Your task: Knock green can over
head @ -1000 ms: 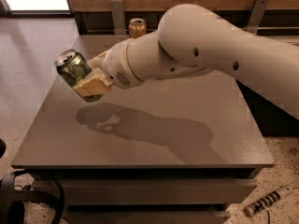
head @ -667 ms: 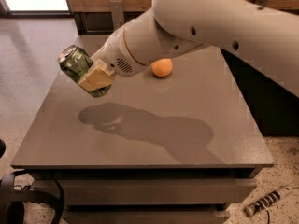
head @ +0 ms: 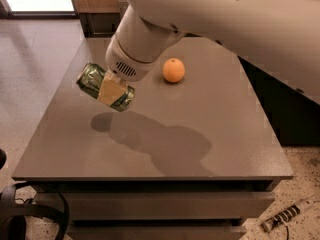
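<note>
The green can (head: 95, 83) is tipped almost on its side, held in the air above the left part of the grey table (head: 215, 134). My gripper (head: 112, 90) is shut on the green can, a tan finger pad (head: 111, 90) across its middle. The can's shadow lies on the table just below it. My big white arm (head: 210, 19) comes in from the upper right and hides the back of the table.
An orange (head: 173, 70) sits on the table to the right of the can, near the arm. A dark cabinet (head: 285, 109) stands close to the table's right side. A power strip (head: 285, 216) and black cables (head: 20, 214) lie on the floor in front.
The gripper has turned the can from tilted upright to nearly lying flat and moved it a little to the side. The arm swung across, uncovering the orange.
</note>
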